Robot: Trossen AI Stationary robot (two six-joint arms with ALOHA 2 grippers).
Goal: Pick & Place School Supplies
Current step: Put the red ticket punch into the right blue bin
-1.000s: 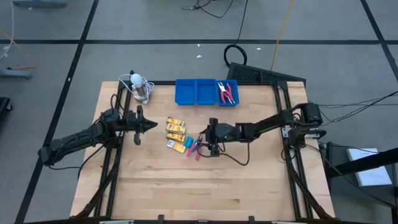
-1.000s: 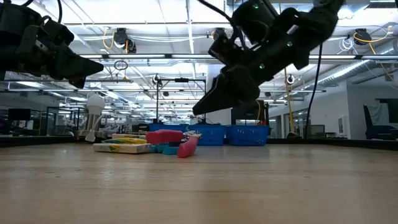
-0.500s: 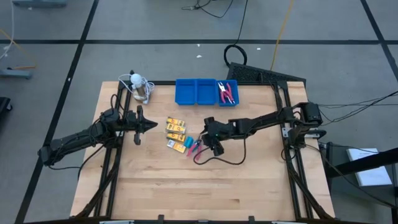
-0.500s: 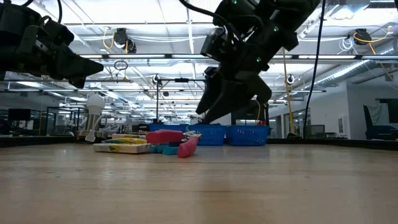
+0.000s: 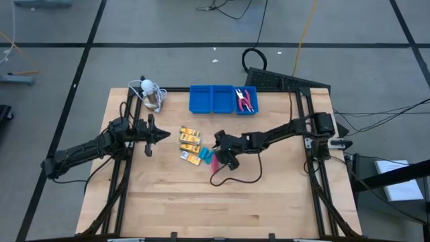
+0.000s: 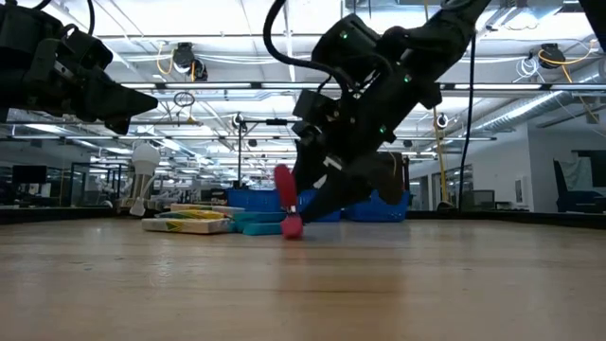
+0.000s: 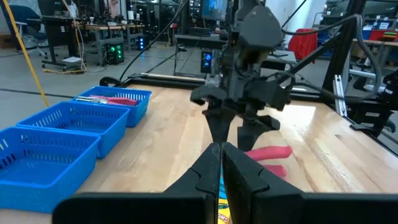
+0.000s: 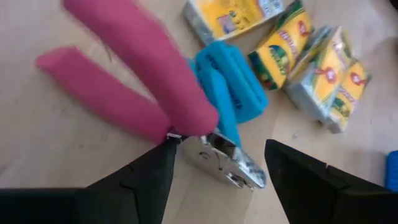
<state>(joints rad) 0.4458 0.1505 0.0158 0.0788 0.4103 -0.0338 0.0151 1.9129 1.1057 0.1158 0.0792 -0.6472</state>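
Pink-handled pliers lie beside yellow-orange packets and light-blue pieces at mid-table. My right gripper is low over the pliers and open. In the right wrist view its gripper has the metal head between the fingers, with blue pieces and packets beyond. In the low view the pliers stand steeply, one end on the table. My left gripper, shut, hovers left of the packets. A second pink tool lies in the tray's right compartment. My right gripper comes slanting down from the table's right. One finger touches the pliers where the pink handles meet the metal head. The other finger stands apart from the head. The pliers are tilted, handles up, with a lower end on the table.
The blue three-compartment tray sits at the far edge. A white round object with a coiled cable sits at the far left corner. A dark cable loops above the table from the right arm. Bare wood spreads toward the near edge.
My right gripper has moved down onto the pink pliers. The pliers have tipped from lying low against the pile to standing steeply, handles up.
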